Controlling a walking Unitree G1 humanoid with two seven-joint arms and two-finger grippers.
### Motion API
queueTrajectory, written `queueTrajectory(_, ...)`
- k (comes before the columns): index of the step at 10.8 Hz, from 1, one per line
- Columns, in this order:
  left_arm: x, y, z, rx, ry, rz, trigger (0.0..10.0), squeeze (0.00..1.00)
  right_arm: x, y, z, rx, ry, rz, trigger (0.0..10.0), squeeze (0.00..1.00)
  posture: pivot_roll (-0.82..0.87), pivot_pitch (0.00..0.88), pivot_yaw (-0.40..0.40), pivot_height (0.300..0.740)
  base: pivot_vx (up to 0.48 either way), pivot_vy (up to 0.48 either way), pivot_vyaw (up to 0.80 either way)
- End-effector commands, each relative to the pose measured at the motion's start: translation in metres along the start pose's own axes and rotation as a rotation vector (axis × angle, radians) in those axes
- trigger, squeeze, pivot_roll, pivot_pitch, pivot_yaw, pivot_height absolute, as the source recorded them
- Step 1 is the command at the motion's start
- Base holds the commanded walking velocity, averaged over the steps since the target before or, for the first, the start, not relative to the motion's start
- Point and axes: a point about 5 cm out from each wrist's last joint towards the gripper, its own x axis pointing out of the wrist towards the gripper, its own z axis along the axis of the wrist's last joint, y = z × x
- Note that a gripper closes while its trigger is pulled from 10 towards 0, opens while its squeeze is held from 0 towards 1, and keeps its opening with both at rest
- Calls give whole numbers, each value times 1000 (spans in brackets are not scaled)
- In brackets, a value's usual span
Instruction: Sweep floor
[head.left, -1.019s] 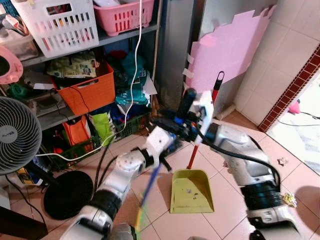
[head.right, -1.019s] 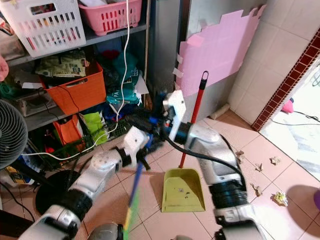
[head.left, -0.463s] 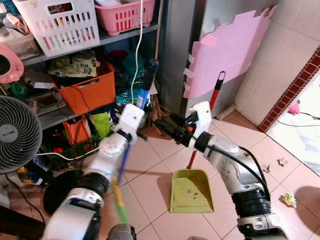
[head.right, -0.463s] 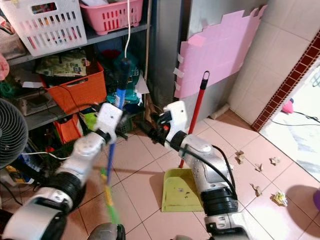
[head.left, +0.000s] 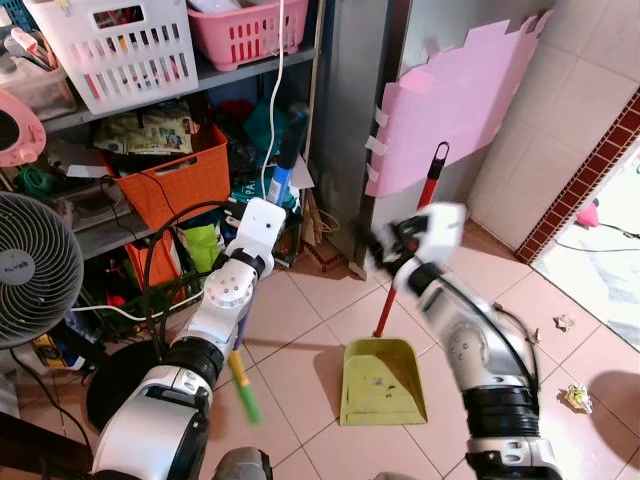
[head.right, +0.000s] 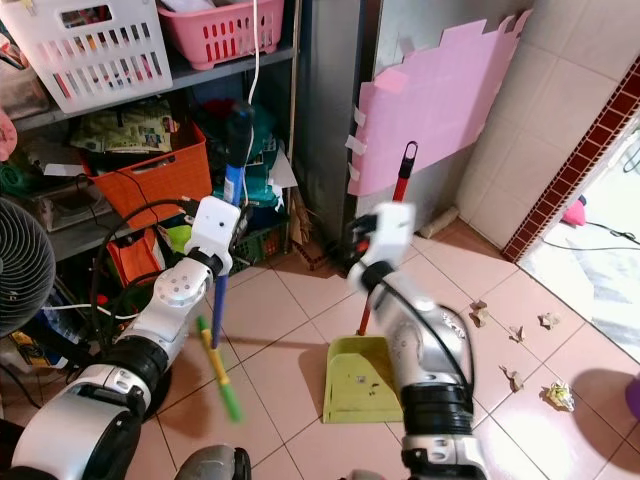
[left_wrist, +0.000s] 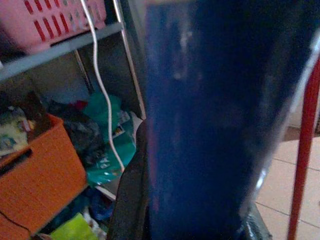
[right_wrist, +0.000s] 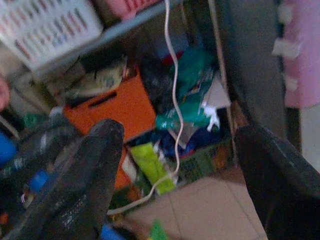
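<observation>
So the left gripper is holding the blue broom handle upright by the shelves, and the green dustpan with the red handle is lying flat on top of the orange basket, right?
Not quite. The left gripper does hold the blue broom handle upright by the shelves, but the green dustpan stands on the tiled floor, its red handle leaning up toward the pink sheet. The orange basket sits apart on the shelf. The left eye view shows it.

The pink tiled floor (head.left: 300, 340) carries a yellow-green dustpan (head.left: 380, 385) with a red handle near its middle, scraps of paper litter (head.right: 515, 378) off to the right, and a fan's round black base (head.left: 135, 385) at left, beside cluttered shelves (head.left: 200, 80) holding baskets.
</observation>
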Motion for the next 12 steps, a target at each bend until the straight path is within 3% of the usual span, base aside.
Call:
queueTrajectory(1,5,3,8,-1,-26,5,0,0,1,4,15,11,-63,32,10000,0,-141,0,16,740,0,0,0)
queueTrajectory(2,5,0,8,-59,-32,-2,0,0,-3,1,31,-30,-111,66,10000,0,-141,0,14,740,0,0,0)
queueTrajectory(3,4,-4,7,-70,-38,-4,0,0,-9,2,39,7,-125,110,10000,0,-140,0,15,740,0,0,0)
queueTrajectory(5,4,-29,5,-90,-32,-83,0,0,-30,23,44,33,-67,322,10000,0,-153,0,20,740,0,0,0)
queueTrajectory(7,11,-62,15,-111,-36,-215,0,0,-52,30,43,61,-11,474,10000,0,-175,0,34,740,0,0,0)
queueTrajectory(10,15,-79,23,-93,-36,-293,0,0,-42,38,54,-108,-97,394,10000,0,-185,0,52,740,0,0,0)
queueTrajectory(12,16,-87,26,-95,-45,-319,0,0,-33,47,53,-149,-117,374,10000,0,-182,0,53,740,0,0,0)
